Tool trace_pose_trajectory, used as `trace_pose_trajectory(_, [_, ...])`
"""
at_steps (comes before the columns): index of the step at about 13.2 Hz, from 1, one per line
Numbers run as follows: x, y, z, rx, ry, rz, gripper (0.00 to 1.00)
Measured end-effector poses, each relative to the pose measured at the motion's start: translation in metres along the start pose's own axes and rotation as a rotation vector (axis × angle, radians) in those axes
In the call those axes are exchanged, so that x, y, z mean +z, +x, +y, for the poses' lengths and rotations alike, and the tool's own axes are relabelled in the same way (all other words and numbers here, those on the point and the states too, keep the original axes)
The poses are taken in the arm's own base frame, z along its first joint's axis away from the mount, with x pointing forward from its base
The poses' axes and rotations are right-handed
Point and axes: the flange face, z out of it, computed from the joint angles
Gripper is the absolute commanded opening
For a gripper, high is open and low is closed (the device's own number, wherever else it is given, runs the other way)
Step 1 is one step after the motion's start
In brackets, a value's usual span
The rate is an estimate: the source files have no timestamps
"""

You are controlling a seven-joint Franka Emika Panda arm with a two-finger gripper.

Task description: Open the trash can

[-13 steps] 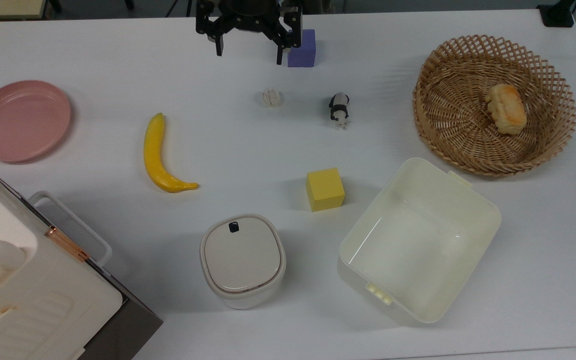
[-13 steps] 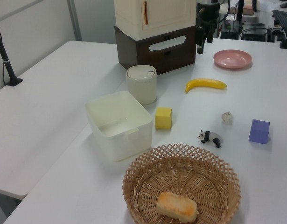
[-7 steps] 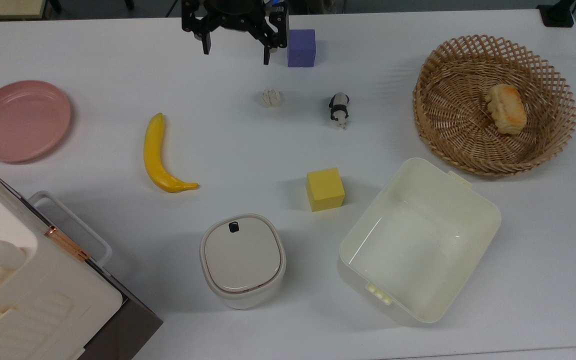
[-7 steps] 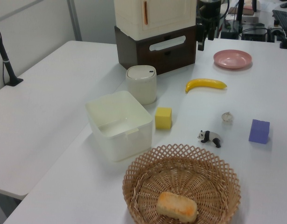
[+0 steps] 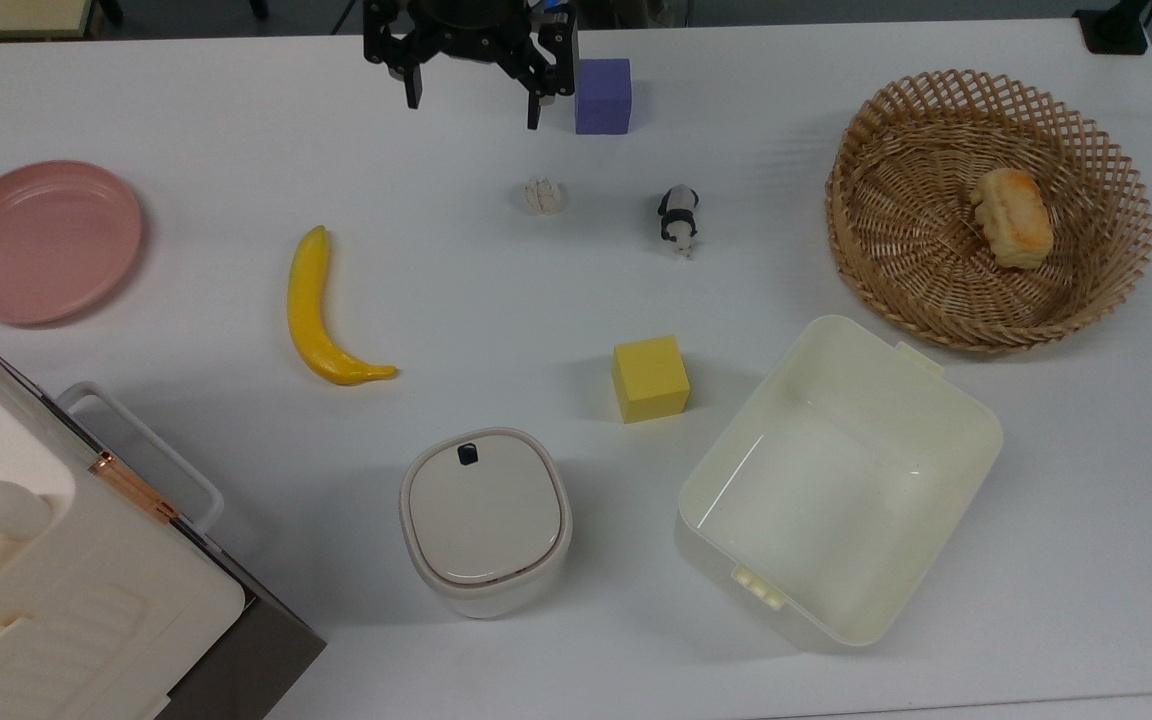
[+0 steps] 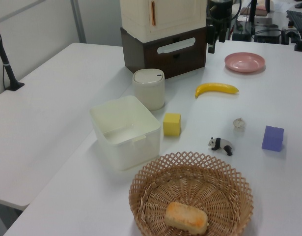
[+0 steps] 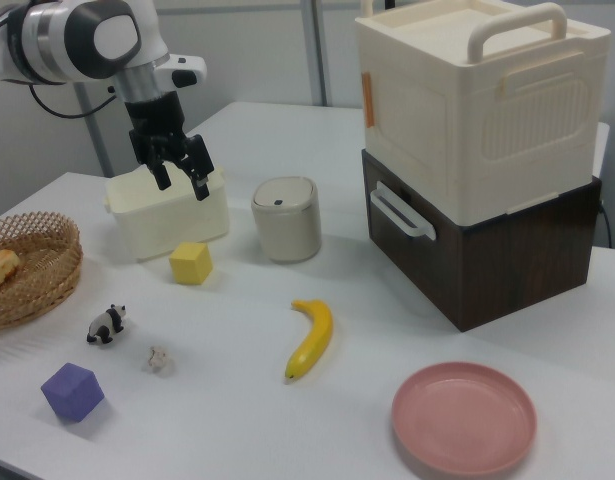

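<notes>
The appliance [image 7: 479,150] is a boxy cream plastic unit with a loop handle on a dark wood-grain base. The tub [image 5: 841,480] is a smooth, glossy cream rectangle with rounded corners. The basket [image 5: 1086,150] is round open-weave wicker holding a browned bread roll [image 5: 1011,217]. The plate [image 5: 41,240] is matte pink and round. The bin [image 5: 485,522], a rounded-square off-white container with a flat beige lid and a small black button [image 5: 467,454], stands closed between the appliance and the tub. The gripper [image 5: 474,95], black and angular, hangs with its jaws wide apart, holding nothing, well apart from the bin at the top view's upper edge.
</notes>
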Motion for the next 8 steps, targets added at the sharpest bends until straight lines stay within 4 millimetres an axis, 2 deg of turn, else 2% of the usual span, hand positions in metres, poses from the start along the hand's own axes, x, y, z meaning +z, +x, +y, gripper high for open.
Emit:
trace_pose_trajectory(2, [0.002,0.0,-0.002,-0.003,-0.001,-0.004,1.0])
trace_pose_trajectory(6, [0.019,0.003,-0.01,-0.016,-0.007,-0.033,1.0])
trace_pose_trajectory(7, [0.021,0.003,-0.011,-0.017,-0.008,-0.035,0.96])
trace_pose_trajectory(8, [0.021,0.003,-0.011,-0.017,-0.008,-0.035,0.87])
